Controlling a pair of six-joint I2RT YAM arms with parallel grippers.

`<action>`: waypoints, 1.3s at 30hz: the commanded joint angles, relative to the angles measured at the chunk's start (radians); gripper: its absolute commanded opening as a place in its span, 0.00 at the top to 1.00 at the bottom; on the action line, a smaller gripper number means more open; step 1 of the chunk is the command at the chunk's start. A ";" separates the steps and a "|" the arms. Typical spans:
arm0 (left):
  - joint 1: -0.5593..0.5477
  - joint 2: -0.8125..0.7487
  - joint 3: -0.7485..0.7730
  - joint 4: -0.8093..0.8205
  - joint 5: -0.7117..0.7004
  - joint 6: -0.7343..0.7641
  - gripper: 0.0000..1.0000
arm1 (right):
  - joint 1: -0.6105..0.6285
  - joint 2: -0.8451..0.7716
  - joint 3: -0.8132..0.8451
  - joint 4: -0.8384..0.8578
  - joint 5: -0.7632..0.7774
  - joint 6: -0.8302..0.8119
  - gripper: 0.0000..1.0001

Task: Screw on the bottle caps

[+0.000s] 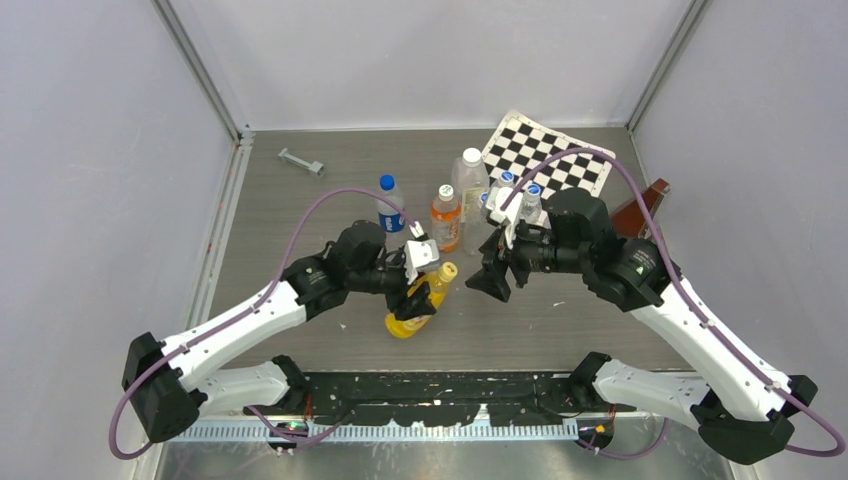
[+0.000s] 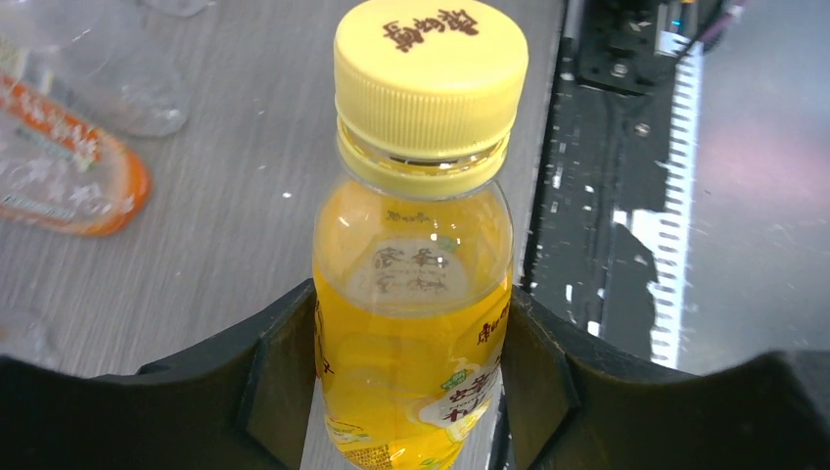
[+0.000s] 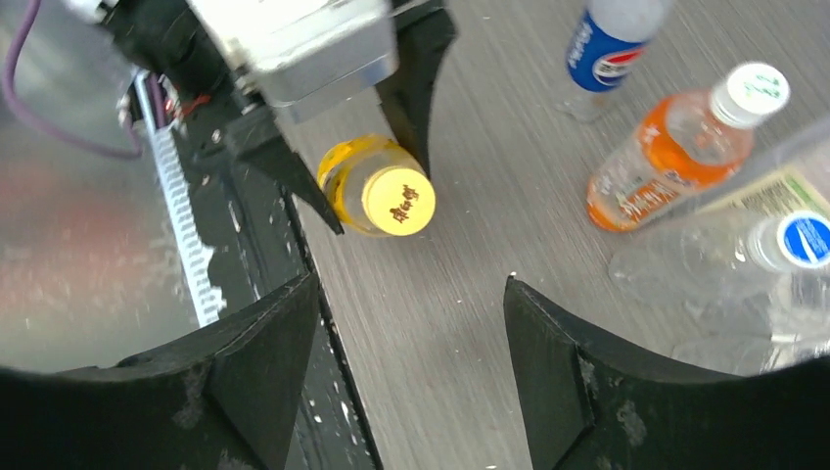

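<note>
Capped juice bottle (image 2: 411,323) between jaws

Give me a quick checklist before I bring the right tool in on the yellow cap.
1. Left tool clamped on the juice bottle: ok.
2. Yellow cap sitting on the bottle neck: ok.
3. Yellow cap fully tightened: cannot tell.
4. Right tool open, nothing between its fingers: ok.
5. Yellow cap ahead of the right tool, roughly centred on its gap: ok.
6. Pepsi bottle upright with its blue cap on: ok.
</note>
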 commanded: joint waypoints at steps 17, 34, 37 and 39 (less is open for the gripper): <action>0.004 0.001 0.120 -0.127 0.256 0.127 1.00 | -0.004 0.080 0.066 -0.054 -0.412 -0.532 0.39; 0.004 0.030 0.135 -0.133 0.289 0.119 1.00 | -0.005 0.140 0.086 -0.041 -0.491 -0.534 0.49; 0.004 0.031 0.137 -0.134 0.291 0.118 1.00 | -0.004 0.146 0.080 -0.041 -0.498 -0.533 0.51; 0.004 0.032 0.140 -0.135 0.294 0.117 1.00 | -0.004 0.149 0.080 -0.040 -0.498 -0.533 0.51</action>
